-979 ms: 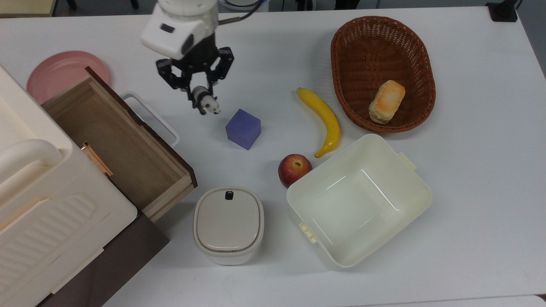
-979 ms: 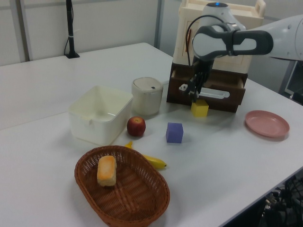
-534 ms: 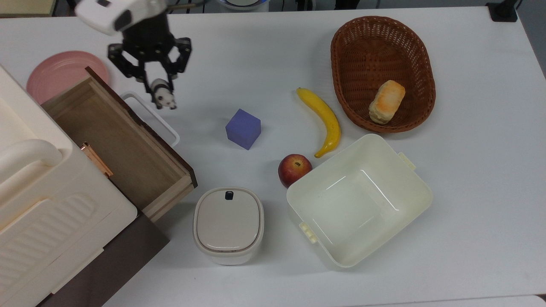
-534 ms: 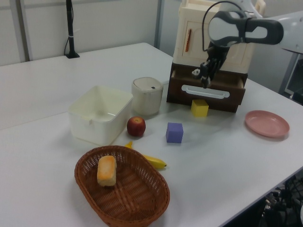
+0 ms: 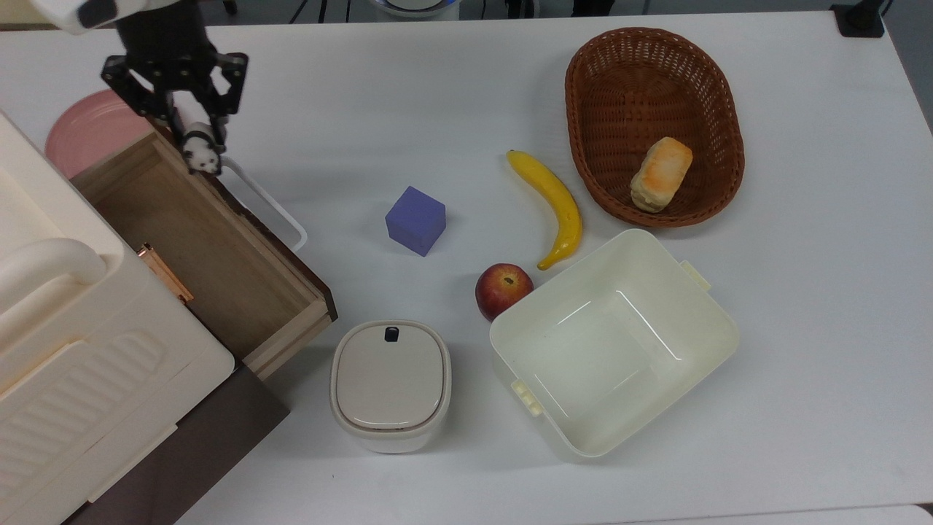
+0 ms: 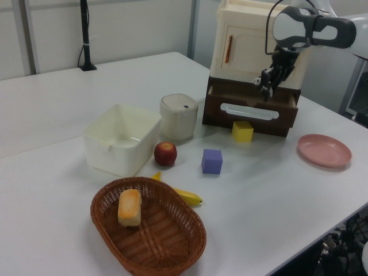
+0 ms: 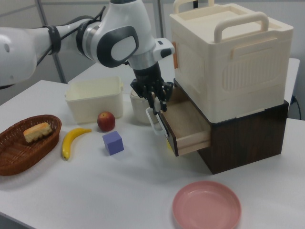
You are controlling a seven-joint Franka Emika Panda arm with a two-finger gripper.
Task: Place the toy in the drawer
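Note:
The toy, a tiny black-and-white panda, hangs in my gripper, which is shut on it. In the top view the panda is over the far end of the drawer's dark front panel, right at the edge of the opening. The drawer is pulled out, its light wood inside bare, with a white loop handle on the front. In the left view my gripper is above the drawer; in the right view the gripper is at the drawer's front end.
A cream cabinet sits above the drawer, a pink plate beside it. On the table are a purple cube, banana, apple, lidded pot, cream tub and basket with bread. A yellow cube lies before the drawer.
My gripper has carried the panda leftward in the top view, from beside the purple cube, past the white handle, to the drawer's front edge. Nothing else moved.

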